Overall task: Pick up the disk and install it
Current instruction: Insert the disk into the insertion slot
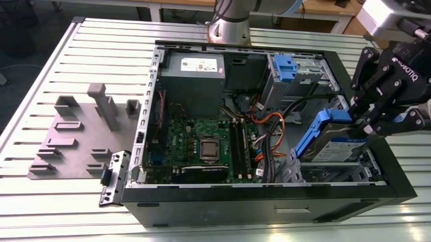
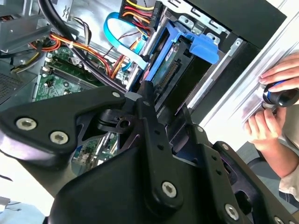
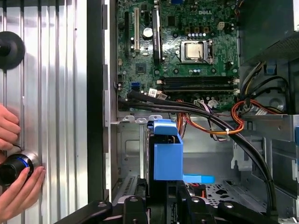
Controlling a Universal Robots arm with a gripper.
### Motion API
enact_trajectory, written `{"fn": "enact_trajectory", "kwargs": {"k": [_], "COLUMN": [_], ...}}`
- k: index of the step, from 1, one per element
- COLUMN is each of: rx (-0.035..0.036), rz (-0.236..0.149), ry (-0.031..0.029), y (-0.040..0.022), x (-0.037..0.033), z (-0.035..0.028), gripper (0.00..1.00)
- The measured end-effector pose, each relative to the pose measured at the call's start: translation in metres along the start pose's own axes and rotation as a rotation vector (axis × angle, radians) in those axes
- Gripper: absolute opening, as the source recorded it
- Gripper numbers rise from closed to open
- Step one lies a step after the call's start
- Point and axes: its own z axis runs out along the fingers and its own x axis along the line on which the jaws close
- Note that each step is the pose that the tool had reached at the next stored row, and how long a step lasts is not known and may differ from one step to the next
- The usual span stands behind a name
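We see our gripper (image 1: 369, 121) with its fingers closed tight on the disk (image 1: 333, 143). The disk hangs tilted over the grey metal bay (image 1: 336, 171) in the corner of the open computer case (image 1: 269, 201), not yet sitting flat inside. The orange and black cables (image 1: 269, 126) lie just beside it. We think the disk could catch on a cable or the bay's edge and jam. A person's hand (image 3: 18, 186) rests on the table (image 1: 40, 201), holding a small round thing.
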Motion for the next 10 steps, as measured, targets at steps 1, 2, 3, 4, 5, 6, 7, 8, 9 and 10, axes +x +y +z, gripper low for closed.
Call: {"fn": "enact_trajectory", "kwargs": {"k": [1,2,3,4,5,6,7,8,9,10], "rx": [0.0,0.0,0.0,0.0,0.0,0.0,0.0,0.0,0.0,0.0], "rz": [0.0,0.0,0.0,0.0,0.0,0.0,0.0,0.0,0.0,0.0], "ry": [0.0001,0.0001,0.0001,0.0001,0.0002,0.0001,0.0001,0.0,0.0,0.0], "y": [-0.0001,-0.0001,-0.0002,-0.0003,-0.0003,-0.0004,-0.0005,-0.0005,-0.0006,-0.0007], "x": [0.0,-0.0001,-0.0001,-0.0001,-0.0001,-0.0001,-0.0002,-0.0002,-0.0002,-0.0002], "z": [0.0017,0.0037,0.0055,0.0073,0.0091,0.0108,0.0126,0.0146,0.0165,0.0183], "gripper": [0.35,0.35,0.35,0.35,0.35,0.35,0.35,0.35,0.35,0.35]}}
